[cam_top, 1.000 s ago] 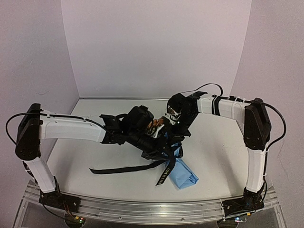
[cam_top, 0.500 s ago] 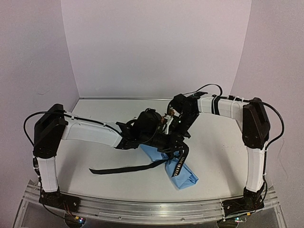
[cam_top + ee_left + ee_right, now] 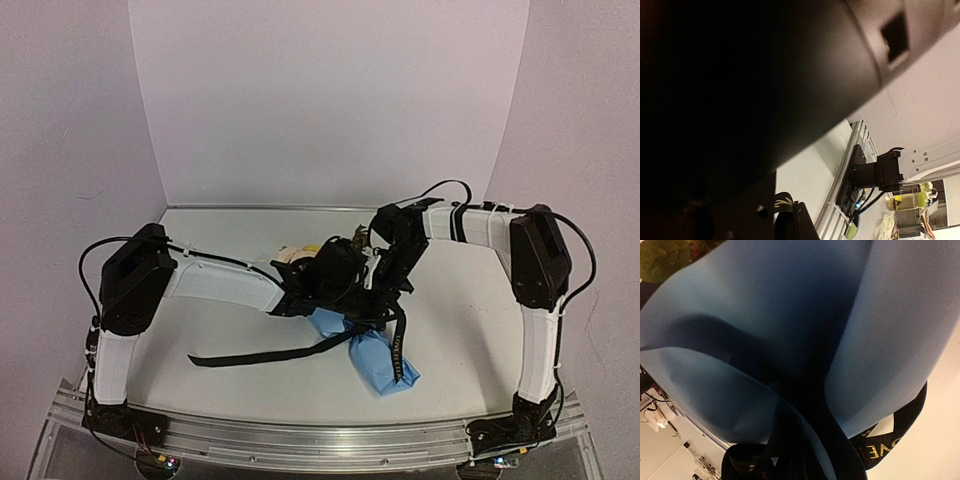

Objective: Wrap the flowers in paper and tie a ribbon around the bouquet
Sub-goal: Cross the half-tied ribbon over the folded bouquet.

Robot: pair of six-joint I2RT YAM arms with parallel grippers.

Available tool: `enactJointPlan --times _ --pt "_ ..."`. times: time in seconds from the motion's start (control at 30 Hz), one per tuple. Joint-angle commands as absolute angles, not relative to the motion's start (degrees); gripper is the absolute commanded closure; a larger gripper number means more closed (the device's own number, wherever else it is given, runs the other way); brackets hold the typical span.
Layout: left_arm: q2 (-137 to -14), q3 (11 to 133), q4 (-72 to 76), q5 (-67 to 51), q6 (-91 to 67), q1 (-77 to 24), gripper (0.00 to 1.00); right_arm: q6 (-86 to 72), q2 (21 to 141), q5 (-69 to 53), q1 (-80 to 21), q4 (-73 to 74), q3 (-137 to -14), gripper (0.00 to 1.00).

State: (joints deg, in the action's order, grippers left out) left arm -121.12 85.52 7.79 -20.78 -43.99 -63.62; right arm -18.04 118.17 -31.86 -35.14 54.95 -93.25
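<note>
Already the paper (image 3: pixel 382 365) cones the flowers (image 3: pixel 298 255), but the ribbon (image 3: pixel 262 354) lies untied, left gripper (image 3: pixel 366 308) and right gripper (image 3: pixel 390 284) both pinched shut.

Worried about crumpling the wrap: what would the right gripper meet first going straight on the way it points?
Probably the light blue paper sheet, which fills the wrist view of the right gripper; black lettered fabric ribbon only at its bottom edge.

The only readable writing is gold capital lettering on the black ribbon (image 3: pixel 890 440): the right wrist view shows "VE", with the neighbouring letters lost in folds, and from above the print is too small to read.
</note>
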Motion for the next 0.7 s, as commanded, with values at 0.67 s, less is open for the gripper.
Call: enactJointPlan --times 0.67 --pt "-117.0 70.7 -16.4 -8.2 -31.2 -68.8 1.0 -26.8 106.0 -28.6 -42.8 48.8 -80.0 1.0"
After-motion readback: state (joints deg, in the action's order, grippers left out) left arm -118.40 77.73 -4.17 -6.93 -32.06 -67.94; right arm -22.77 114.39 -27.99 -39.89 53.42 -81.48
